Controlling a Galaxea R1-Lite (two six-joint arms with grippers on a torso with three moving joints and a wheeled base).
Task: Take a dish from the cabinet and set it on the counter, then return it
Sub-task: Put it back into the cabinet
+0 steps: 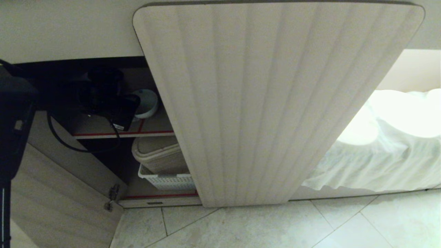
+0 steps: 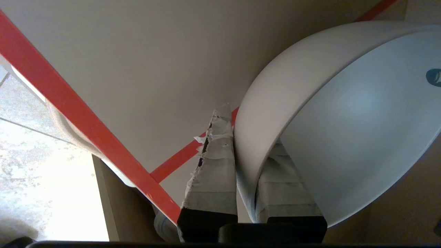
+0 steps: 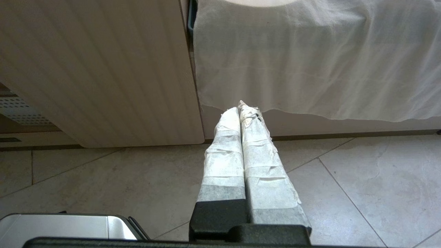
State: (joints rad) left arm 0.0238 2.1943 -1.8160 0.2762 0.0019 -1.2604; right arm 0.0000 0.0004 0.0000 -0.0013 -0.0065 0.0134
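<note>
Down by the floor tiles the right gripper hung parked, fingers pressed together on nothing. Farther in, on the cabinet's upper shelf, the left gripper was clamped on the bowl's rim. Either fetching or returning seemed underway; I cannot tell which, so the next move would be a clean lift out or a gentle release.

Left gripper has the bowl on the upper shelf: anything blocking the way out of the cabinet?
Nothing visible does. The left gripper pinches the bowl wall on the shelf; the open left door stands beside the opening.
</note>
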